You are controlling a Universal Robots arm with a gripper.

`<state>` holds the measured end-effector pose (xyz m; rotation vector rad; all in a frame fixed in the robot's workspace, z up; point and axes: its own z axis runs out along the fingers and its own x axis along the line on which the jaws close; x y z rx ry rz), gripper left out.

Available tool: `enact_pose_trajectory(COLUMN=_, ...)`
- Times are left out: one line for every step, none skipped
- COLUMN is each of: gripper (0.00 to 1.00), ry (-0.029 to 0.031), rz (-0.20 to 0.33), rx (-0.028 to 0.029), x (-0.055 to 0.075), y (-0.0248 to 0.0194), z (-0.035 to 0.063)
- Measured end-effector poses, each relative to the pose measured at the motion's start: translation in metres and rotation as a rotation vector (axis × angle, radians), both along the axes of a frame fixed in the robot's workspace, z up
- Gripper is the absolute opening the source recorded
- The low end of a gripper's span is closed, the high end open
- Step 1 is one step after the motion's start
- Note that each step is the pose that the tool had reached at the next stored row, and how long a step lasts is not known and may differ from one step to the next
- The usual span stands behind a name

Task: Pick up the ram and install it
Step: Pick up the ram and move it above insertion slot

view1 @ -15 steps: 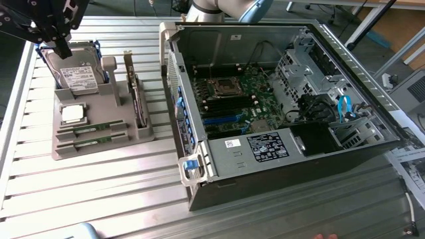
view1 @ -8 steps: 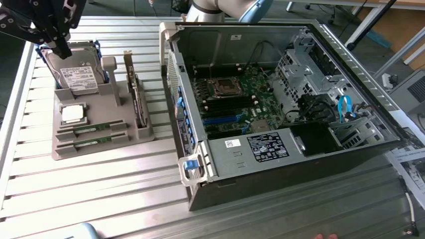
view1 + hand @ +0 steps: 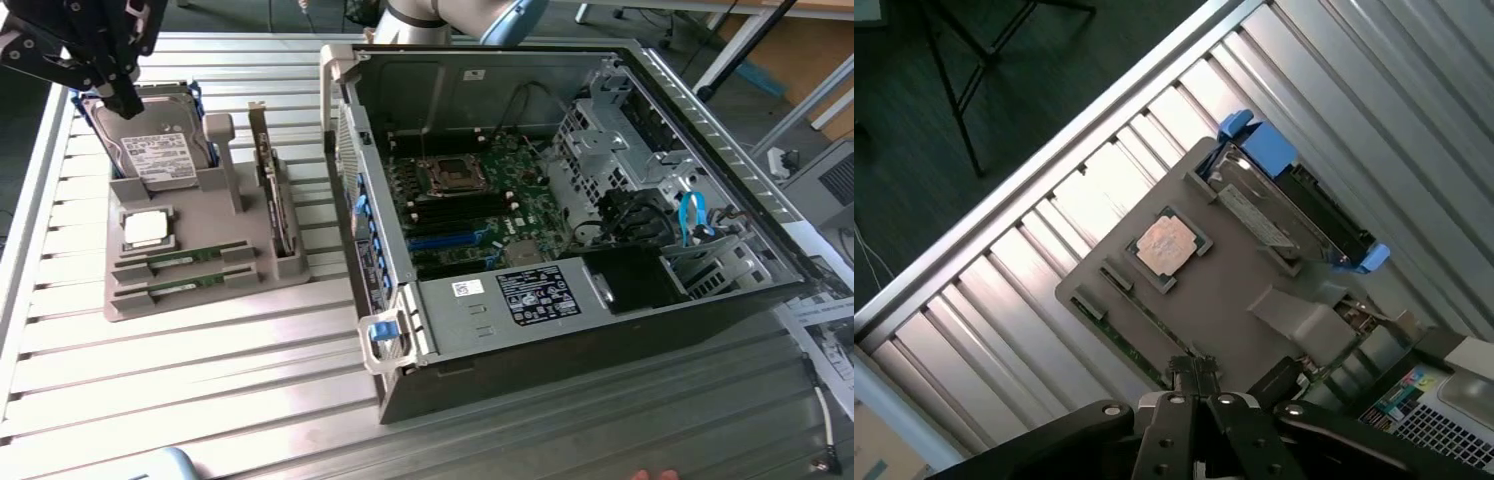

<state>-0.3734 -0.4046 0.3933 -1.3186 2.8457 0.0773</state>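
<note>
Two ram sticks stand on edge in slots at the near end of a grey holder tray: one ram stick and a second one beside it. In the wrist view these ram sticks show as thin green strips, just beyond the fingertips. My gripper hangs high above the ram and processor part of the tray. Its fingers are shut together with nothing between them.
The tray also carries a square processor chip and an upright expansion card. An open computer case lies to the exterior view's right, with its motherboard exposed. The slatted metal table has an edge rail.
</note>
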Motion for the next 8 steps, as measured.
enact_pose_trajectory(gripper=0.11, ry=0.0, rz=0.014, rx=0.0, x=0.0, y=0.0, z=0.0)
enact_pose_trajectory(gripper=0.11, ry=0.0, rz=0.029, rx=0.0, x=0.0, y=0.0, z=0.0)
enact_pose_trajectory(gripper=0.11, ry=0.0, rz=0.043, rx=0.0, x=0.0, y=0.0, z=0.0)
enact_pose_trajectory(gripper=0.11, ry=0.0, rz=0.057, rx=0.0, x=0.0, y=0.0, z=0.0)
enact_pose_trajectory(gripper=0.11, ry=0.0, rz=0.071, rx=0.0, x=0.0, y=0.0, z=0.0)
enact_pose_trajectory(gripper=0.11, ry=0.0, rz=0.086, rx=0.0, x=0.0, y=0.0, z=0.0)
enact_pose_trajectory(gripper=0.11, ry=0.0, rz=0.102, rx=0.0, x=0.0, y=0.0, z=0.0)
enact_pose_trajectory(gripper=0.11, ry=0.0, rz=0.116, rx=0.0, x=0.0, y=0.0, z=0.0)
